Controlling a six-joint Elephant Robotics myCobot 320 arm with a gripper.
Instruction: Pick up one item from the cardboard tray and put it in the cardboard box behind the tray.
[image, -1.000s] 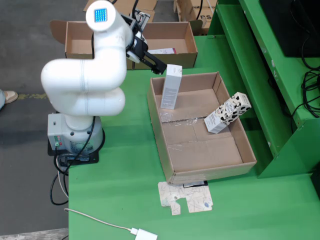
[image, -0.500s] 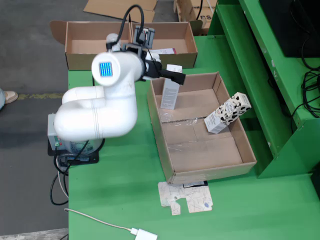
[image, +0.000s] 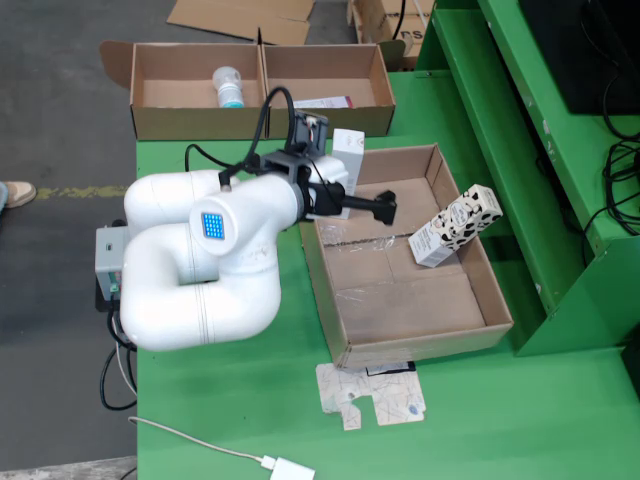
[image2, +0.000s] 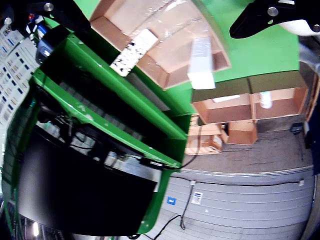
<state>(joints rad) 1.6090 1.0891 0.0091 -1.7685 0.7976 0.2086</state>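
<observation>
Your gripper (image: 385, 208) hangs over the rear-left part of the cardboard tray (image: 345, 318) in the fixed view, pointing across the tray toward its right wall; in the gripper-mounted view the two dark fingers (image2: 260, 17) sit at opposite top corners with a broad gap between them, so the jaws stand wide and hold nothing.

The item to go for is the cow-patterned carton (image: 456, 227); it lies ahead of the jaws and a little toward the tray's front, well apart from the fingertips, leaning against the tray's right wall; its long axis runs diagonally, its upper end toward the far right corner and its lower end resting on the tray floor. In the gripper-mounted view the same carton (image2: 134, 51) appears as a slanted bar left of centre between the fingers; so the camera is looking past it rather than down on it, and the wrist seems turned well off vertical.

A plain white box (image: 347, 152) stands just behind the jaws, at the tray's rear edge; it is the nearer thing, and I judge it to sit inside the tray.

The cardboard box (image: 260, 90) lies behind the jaws, beyond the white box; a small bottle (image: 228, 86) already lies in its left compartment.

The coming move turns on reaching forward to the carton, then closing across its narrow width rather than along its diagonal length.
</observation>
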